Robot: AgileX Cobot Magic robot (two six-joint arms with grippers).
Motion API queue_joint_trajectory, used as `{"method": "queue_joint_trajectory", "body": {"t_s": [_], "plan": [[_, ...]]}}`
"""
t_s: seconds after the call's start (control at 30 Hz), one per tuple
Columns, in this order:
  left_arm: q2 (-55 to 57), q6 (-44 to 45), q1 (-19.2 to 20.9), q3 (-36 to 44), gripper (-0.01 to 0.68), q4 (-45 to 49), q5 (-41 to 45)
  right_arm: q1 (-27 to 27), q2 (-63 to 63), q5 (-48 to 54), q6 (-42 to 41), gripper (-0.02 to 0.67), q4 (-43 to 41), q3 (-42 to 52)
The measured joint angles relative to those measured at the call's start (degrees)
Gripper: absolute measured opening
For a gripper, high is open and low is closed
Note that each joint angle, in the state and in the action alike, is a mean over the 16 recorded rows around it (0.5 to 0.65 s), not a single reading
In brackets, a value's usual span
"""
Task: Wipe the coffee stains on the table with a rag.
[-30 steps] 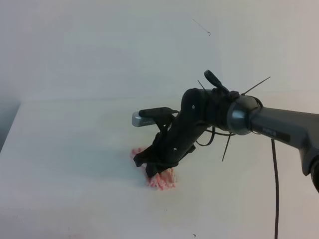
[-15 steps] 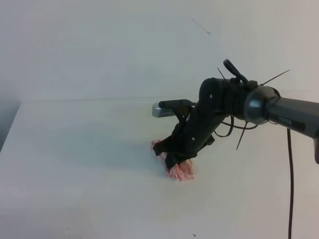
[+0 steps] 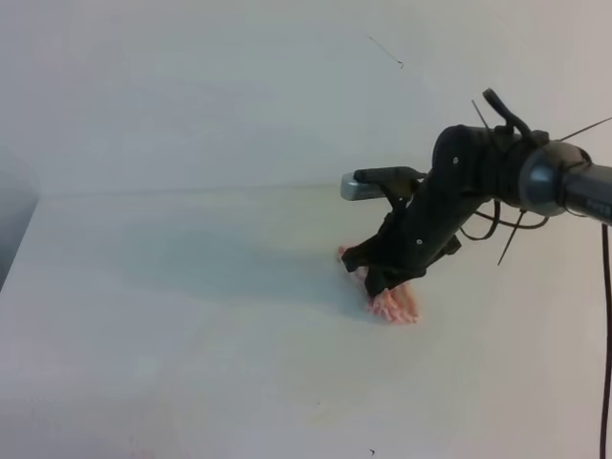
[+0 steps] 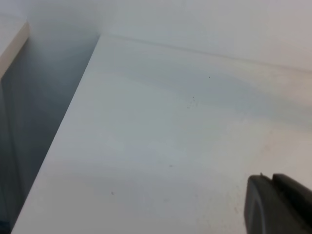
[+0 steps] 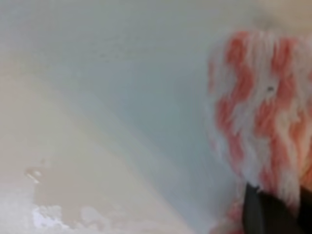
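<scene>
Though your right claw (image 3: 384,287) hides most of the rag (image 3: 394,306), you can see it clamped tight on that pink cloth, pressed to the table (image 3: 172,325). Pale coffee stains (image 5: 63,195) smear blurrily beside it. Bare tabletop spreads left of the claw; the arm slants down from the right. Your left gripper (image 4: 278,204) is cropped, its opening unreadable

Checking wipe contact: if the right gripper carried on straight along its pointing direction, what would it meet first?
The right gripper points down-left, shut on the rag; the table directly beneath comes first, probably already touching.
</scene>
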Motion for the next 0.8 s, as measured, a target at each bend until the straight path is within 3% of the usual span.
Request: {"method": "queue_joint_trajectory", "body": {"t_s": [0.8], "plan": [[0.0, 0.0, 0.0, 0.0, 0.001, 0.0, 0.0, -8.6, -24.52, -16.07, 0.43, -0.001, -4.56, 33.3]]}}
